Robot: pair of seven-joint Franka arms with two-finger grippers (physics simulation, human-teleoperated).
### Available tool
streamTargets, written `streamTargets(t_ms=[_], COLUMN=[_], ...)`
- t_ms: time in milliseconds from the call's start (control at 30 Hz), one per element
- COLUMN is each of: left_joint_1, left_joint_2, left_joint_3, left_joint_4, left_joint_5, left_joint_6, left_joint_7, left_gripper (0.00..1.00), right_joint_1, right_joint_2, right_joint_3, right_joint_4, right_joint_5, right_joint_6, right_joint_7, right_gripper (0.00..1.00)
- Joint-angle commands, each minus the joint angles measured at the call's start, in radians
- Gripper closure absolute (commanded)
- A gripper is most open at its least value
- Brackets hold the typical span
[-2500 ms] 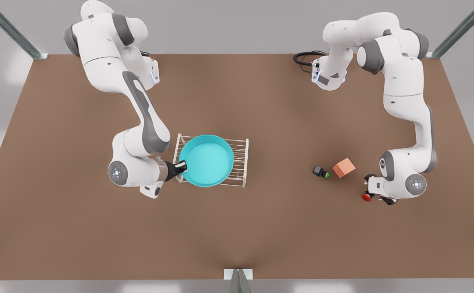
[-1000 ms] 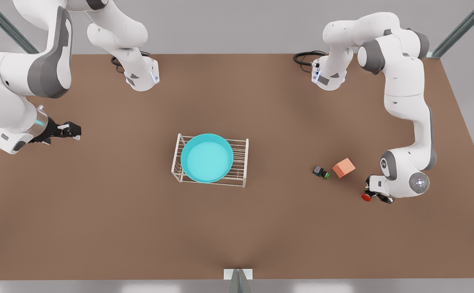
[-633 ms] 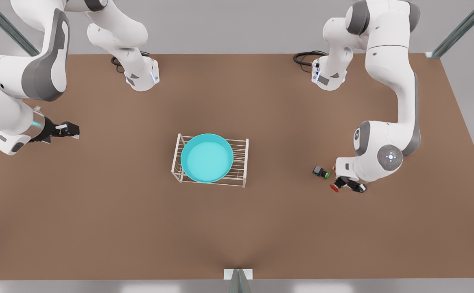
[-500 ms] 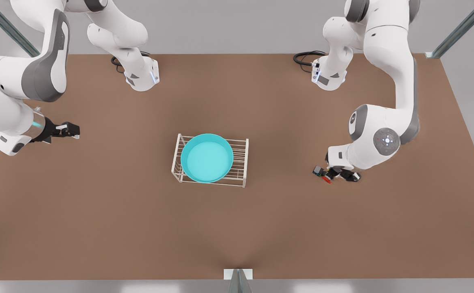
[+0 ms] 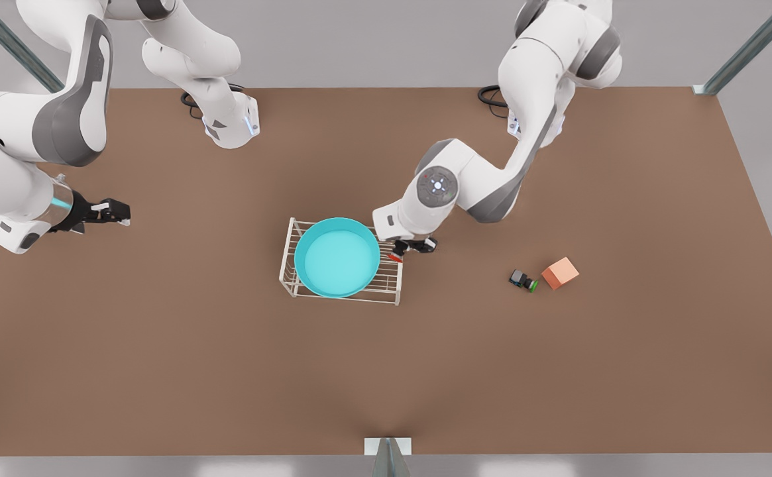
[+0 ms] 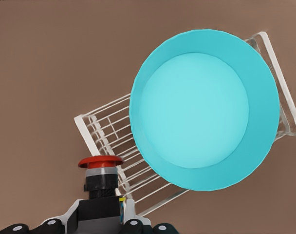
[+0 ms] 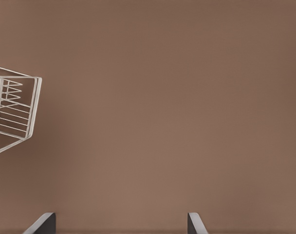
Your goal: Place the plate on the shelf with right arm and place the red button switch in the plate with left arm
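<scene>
The plate [image 5: 337, 258] lies flat on the top of the shelf [image 5: 392, 265], and it covers the part of the rack toward the front view's left, so that bare bars are seen on the other side. The shelf stands on the brown worktop [image 5: 386, 371], near its middle. The left hand [image 5: 407, 249] is above the shelf's edge on the front view's right, just beside the plate's rim. It is closed on the red button switch [image 6: 100, 171]; in the left wrist view the fingers clamp the black body and the red cap points forward, over the bare bars and not over the dish. The right hand [image 5: 109, 212] waits well apart at the front view's left, above the worktop, with its fingers [image 7: 41, 224] spread and nothing between them. A green-capped switch [image 5: 523, 279] and an orange cube [image 5: 560, 273] lie close together on the worktop at the front view's right.
</scene>
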Motion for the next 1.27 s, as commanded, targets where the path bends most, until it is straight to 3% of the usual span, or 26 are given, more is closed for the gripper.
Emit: streamTargets(t_ms=[0, 100, 333, 400, 500, 633, 733, 800, 867, 933, 1233], left_joint_1=[-0.025, -0.056, -0.102, -0.100, -0.094, 0.205, 0.362, 0.478, 0.492, 0.467, 0.452], left_joint_2=[0.064, 0.113, 0.246, 0.246, 0.242, 0.033, -0.036, -0.077, -0.286, -0.292, -0.288], left_joint_3=[-0.004, -0.017, -0.059, -0.059, -0.057, -0.060, -0.059, -0.062, -0.063, -0.066, -0.074], left_joint_4=[0.098, 0.116, 0.240, 0.237, 0.231, 0.242, 0.286, 0.288, 0.023, 0.030, 0.032], left_joint_5=[-0.007, -0.009, -0.009, -0.006, 0.017, 0.036, 0.176, 0.226, 0.253, 0.278, 0.260], left_joint_6=[0.008, 0.183, 0.286, 0.287, 0.271, -0.329, -0.476, -0.584, -0.521, -0.621, -0.645], left_joint_7=[-0.897, -0.946, -0.980, -0.974, -0.973, -0.614, -0.391, 0.059, 0.209, 0.100, 0.058], left_gripper=[0.55, 0.55, 0.53, 0.00, 0.00, 0.00, 0.00, 0.00, 0.00, 0.00, 0.00], right_joint_1=[-0.001, -0.001, -0.001, -0.001, -0.001, -0.001, -0.001, -0.001, -0.001, -0.001, -0.001], right_joint_2=[-0.001, -0.001, -0.001, -0.001, -0.001, -0.003, -0.006, -0.004, -0.004, -0.004, -0.006], right_joint_3=[-0.004, -0.010, -0.012, -0.019, -0.019, -0.021, -0.021, -0.021, -0.026, -0.026, -0.026], right_joint_4=[0.001, -0.002, -0.015, -0.015, -0.015, -0.012, -0.010, -0.009, -0.007, -0.007, -0.007], right_joint_5=[0.005, 0.009, 0.014, 0.025, 0.025, 0.023, 0.020, 0.020, 0.020, 0.011, -0.027], right_joint_6=[-0.001, -0.001, -0.001, -0.001, -0.001, -0.001, -0.001, -0.001, -0.001, 0.001, 0.011], right_joint_7=[-0.006, -0.006, -0.006, -0.006, -0.006, -0.002, 0.006, -0.002, 0.001, 0.006, 0.006], right_gripper=[0.00, 0.00, 0.00, 0.00, 0.00, 0.00, 0.00, 0.00, 0.00, 0.00, 0.00])
